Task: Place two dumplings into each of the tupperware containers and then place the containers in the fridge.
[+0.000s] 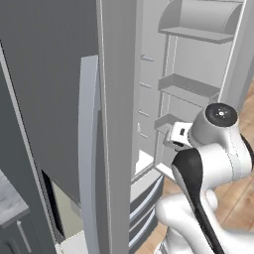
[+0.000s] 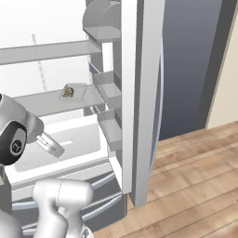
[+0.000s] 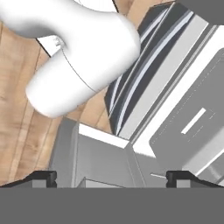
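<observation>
No writing or brand mark can be read on anything here.

The gripper [image 3: 111,177] shows in the hand view as two dark fingertips [image 3: 46,177] standing far apart at the bottom edge, spread wide with nothing between them. Beyond the tips lie a grey door bin [image 3: 94,157] of the fridge [image 1: 49,99], the white floor of the fridge's inside and the striped fronts of the lower drawers [image 3: 144,70].

In the right base view the arm's hand [image 2: 46,143] reaches into the open fridge, low over the white bottom compartment. Above it and farther in, on a grey shelf [image 2: 42,103], sits one container [image 2: 74,92], a shallow translucent box. Small tan-brown dumplings [image 2: 68,92] lie inside it; they are too small and blurred to count. The container's far edge is hard to make out against the shelf.

In the left base view the fridge's closed dark door [image 1: 44,89] with its long pale handle [image 1: 89,149] covers most of the inside, and the gripper shows beside the lowest door bin there. The open door's bins [image 1: 191,87] are cut off at the top.
</observation>
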Controlling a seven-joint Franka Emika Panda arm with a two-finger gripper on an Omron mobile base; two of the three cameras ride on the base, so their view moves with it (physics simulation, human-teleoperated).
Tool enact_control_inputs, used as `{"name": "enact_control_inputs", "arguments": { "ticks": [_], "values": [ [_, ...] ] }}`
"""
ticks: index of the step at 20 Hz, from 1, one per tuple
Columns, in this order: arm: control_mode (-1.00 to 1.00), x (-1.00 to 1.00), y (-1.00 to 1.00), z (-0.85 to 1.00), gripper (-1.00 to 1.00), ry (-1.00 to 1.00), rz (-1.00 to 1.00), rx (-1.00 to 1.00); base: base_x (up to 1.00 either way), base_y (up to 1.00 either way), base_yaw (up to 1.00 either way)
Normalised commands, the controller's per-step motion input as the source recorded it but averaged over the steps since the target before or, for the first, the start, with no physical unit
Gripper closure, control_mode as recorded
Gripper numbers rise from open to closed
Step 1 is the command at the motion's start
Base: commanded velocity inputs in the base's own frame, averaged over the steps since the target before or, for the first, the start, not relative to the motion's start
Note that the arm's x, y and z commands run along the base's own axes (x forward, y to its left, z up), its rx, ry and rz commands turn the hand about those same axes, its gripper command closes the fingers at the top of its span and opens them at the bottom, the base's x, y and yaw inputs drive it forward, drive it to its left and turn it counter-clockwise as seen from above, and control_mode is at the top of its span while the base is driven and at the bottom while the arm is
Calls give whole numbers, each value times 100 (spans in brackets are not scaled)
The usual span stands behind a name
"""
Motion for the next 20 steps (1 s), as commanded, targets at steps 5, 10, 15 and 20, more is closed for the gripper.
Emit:
{"name": "enact_control_inputs", "arguments": {
  "ticks": [5,10,15,20],
  "values": [
    [-100,-12,-29,-3,-100,-1,9,3,0,0,0],
    [-100,-18,-52,-1,-100,-4,8,15,0,0,0],
    [100,0,0,0,-100,0,0,0,-53,-3,2],
    [100,0,0,0,-100,0,0,0,-79,-22,-9]
  ]
}}
